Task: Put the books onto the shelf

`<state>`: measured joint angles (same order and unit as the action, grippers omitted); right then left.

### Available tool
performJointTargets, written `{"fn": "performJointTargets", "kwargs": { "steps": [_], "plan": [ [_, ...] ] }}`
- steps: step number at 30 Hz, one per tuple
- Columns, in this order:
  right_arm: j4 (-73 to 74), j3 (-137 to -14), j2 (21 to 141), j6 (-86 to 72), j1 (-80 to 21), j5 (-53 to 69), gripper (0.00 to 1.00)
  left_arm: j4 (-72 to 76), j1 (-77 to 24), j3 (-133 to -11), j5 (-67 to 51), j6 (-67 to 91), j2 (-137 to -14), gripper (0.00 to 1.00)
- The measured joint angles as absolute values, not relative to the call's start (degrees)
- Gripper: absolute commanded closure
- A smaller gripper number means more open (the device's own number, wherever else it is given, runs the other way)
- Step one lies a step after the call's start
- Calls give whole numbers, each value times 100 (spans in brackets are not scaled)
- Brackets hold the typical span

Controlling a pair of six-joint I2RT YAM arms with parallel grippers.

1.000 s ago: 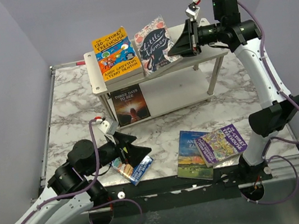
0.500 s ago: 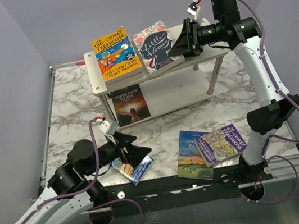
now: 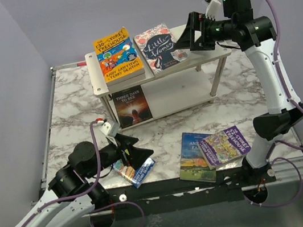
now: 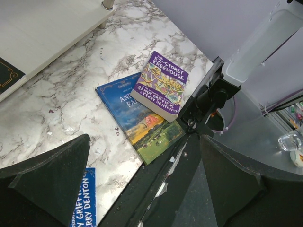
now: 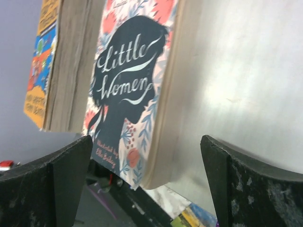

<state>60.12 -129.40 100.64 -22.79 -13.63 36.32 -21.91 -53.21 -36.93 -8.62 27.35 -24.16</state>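
**Both my grippers wide open, nothing held**

My right gripper (image 3: 183, 39) is up by the top board of the shelf (image 3: 211, 55), at its right end. The fingers are spread wide & hold nothing. The Little Women book (image 3: 157, 48) lies flat on that top board, just left of my fingertips, not touching them. In my right wrist cam its near end sticks out a bit over the board's front edge. The orange Treehouse book (image 3: 117, 55) lies right beside it, at the left end of the top board. A dark book (image 3: 132, 106) is on the lower board, left end.

My left gripper (image 3: 140, 152) is high over the worktop (image 3: 69, 103), nr the front edge, left of the middle. It's wide open too, w/ nothing in it. A blue book (image 3: 136, 170) lies under it, by the front edge. The Animal Farm book (image 3: 193, 156) is flat nr the front edge, more to the right. The purple Treehouse book (image 3: 226, 145) lies partly on top of it.
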Motion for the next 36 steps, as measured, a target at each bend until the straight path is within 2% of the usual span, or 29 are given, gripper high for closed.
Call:
{"fn": "performJointTargets", "kwargs": {
  "steps": [8,26,36],
  "plan": [
    [5909,-12881,9926,-2134,-1398,2626,0,-2193,-5321,-3693,-862,2738,-2416,1],
    [5489,-12621,9963,-2143,-2287,2322,0,-2191,-5321,-3680,-860,2738,-2416,1],
    [5269,-12615,10040,-2200,-2427,2095,0,-2189,-5321,-3660,-860,2738,-2416,1]
  ]
}}
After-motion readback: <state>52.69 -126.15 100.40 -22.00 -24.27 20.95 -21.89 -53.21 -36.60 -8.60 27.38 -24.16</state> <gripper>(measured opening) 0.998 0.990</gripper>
